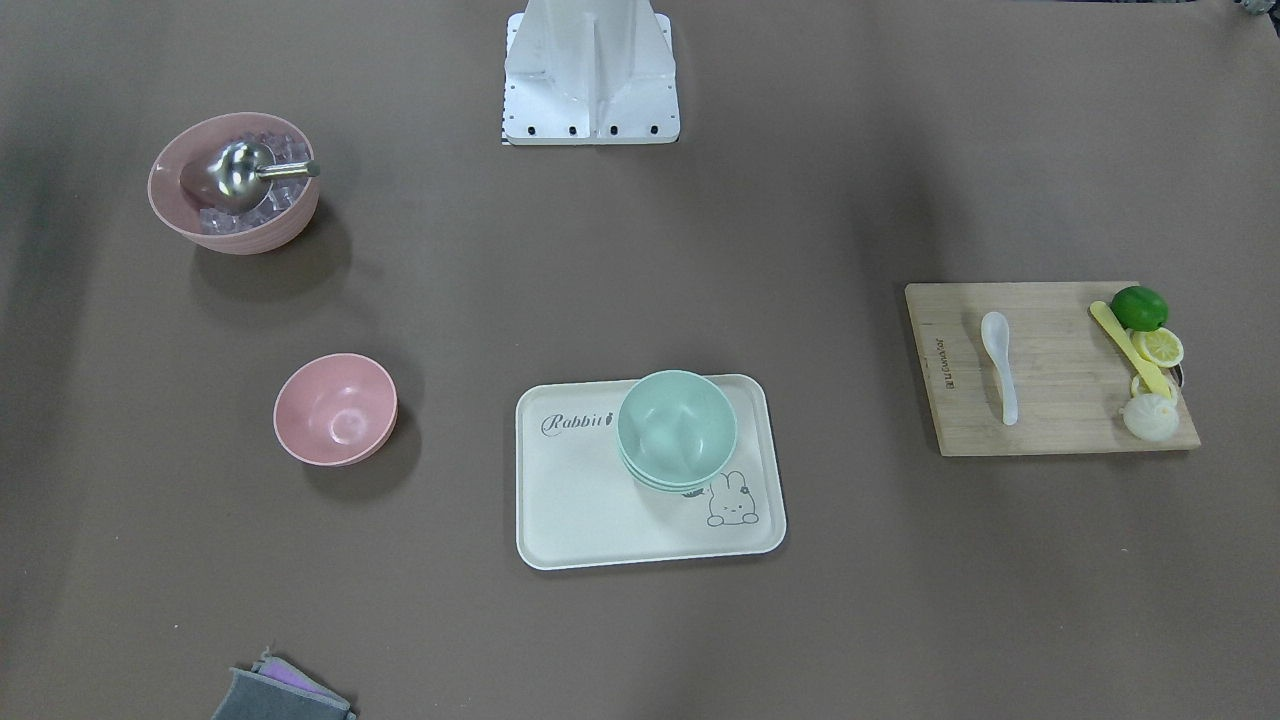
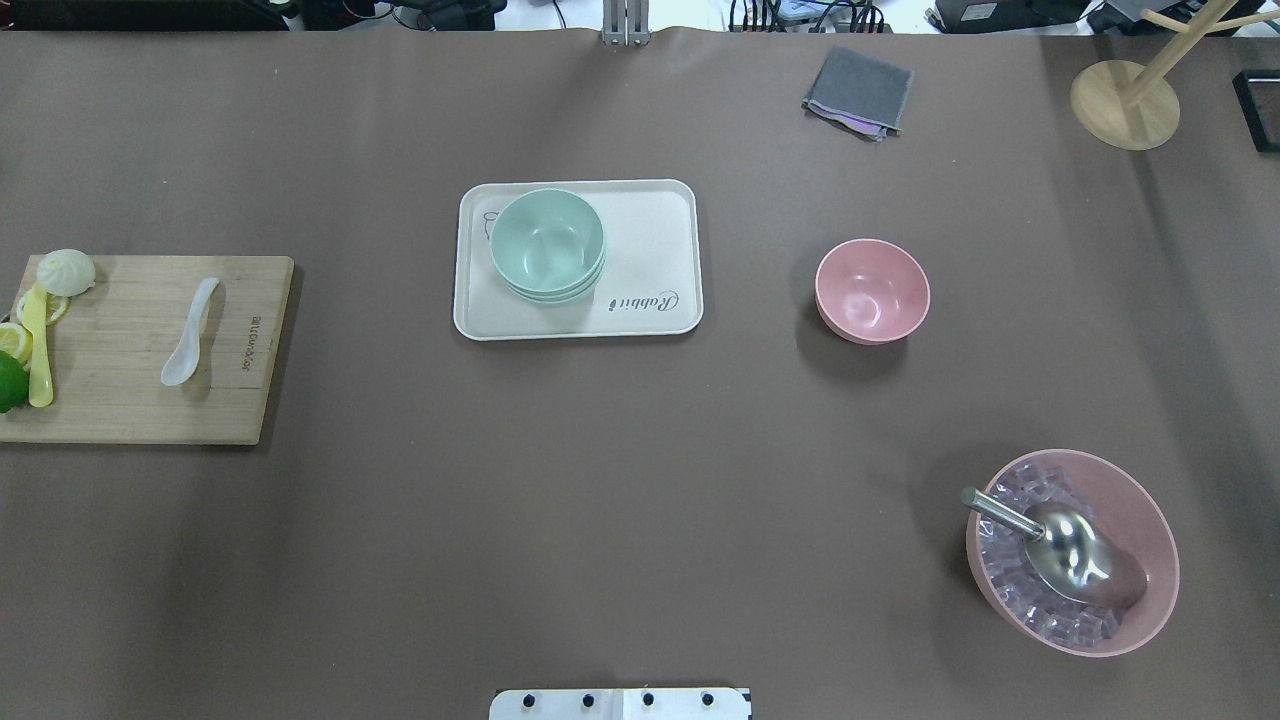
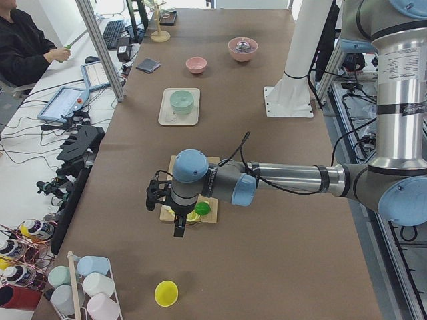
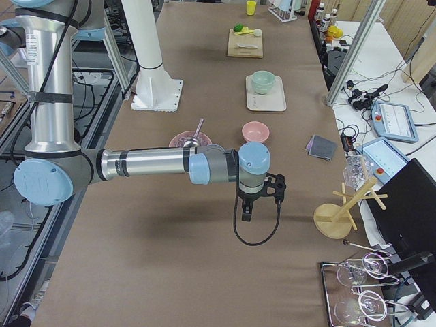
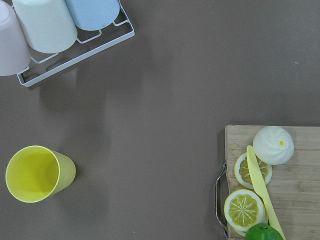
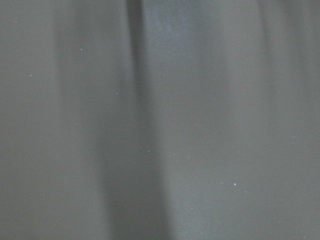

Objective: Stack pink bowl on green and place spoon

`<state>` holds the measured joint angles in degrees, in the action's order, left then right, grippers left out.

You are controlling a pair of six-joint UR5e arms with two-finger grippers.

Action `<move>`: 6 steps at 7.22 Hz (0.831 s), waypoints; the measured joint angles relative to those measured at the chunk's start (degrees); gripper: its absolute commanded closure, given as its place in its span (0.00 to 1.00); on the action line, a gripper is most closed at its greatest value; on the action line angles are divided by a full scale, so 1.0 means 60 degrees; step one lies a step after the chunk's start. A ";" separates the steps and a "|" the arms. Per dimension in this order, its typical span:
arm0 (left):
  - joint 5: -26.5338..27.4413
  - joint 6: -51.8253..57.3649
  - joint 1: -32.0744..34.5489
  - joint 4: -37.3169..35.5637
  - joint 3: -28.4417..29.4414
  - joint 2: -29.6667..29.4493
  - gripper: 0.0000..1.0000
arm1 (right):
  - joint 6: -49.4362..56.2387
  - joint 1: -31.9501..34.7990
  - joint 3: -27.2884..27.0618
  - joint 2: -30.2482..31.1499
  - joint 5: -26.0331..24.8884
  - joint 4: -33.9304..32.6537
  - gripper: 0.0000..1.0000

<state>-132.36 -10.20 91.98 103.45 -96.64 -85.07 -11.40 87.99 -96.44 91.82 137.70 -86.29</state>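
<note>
Grey cloth (image 1: 285, 692) doesn't matter. Small pink bowl (image 1: 335, 408) looks light, stiff, slick: pinch the rim. Left gripper (image 3: 179, 228), right gripper (image 4: 246, 212): can't tell if open.

Open tabletop (image 2: 700, 450) rings the pink bowl (image 2: 872, 290); bare board (image 2: 120, 400) flanks the spoon (image 2: 190, 333).

The left arm (image 3: 287, 179) reaches out level, and the left gripper (image 3: 179, 229) points straight down. The right arm (image 4: 143, 163) also lies level, with the right gripper (image 4: 246, 214) hanging downward. Their jaws' spread cannot be told.
</note>
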 measured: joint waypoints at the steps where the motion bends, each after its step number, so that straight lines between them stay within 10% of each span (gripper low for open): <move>1: 0.0000 0.0000 -0.0004 0.0004 -0.0001 0.0006 0.02 | -0.0100 -0.0001 0.0095 0.0000 -0.0009 0.0256 0.00; 6: -0.0087 -0.0014 0.0006 -0.0036 0.0011 0.0071 0.02 | -0.0572 0.0009 0.0088 0.0043 0.0009 0.0392 0.00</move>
<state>-132.88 -10.28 92.02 103.23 -96.58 -84.64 -14.83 88.04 -95.91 92.08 137.76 -83.94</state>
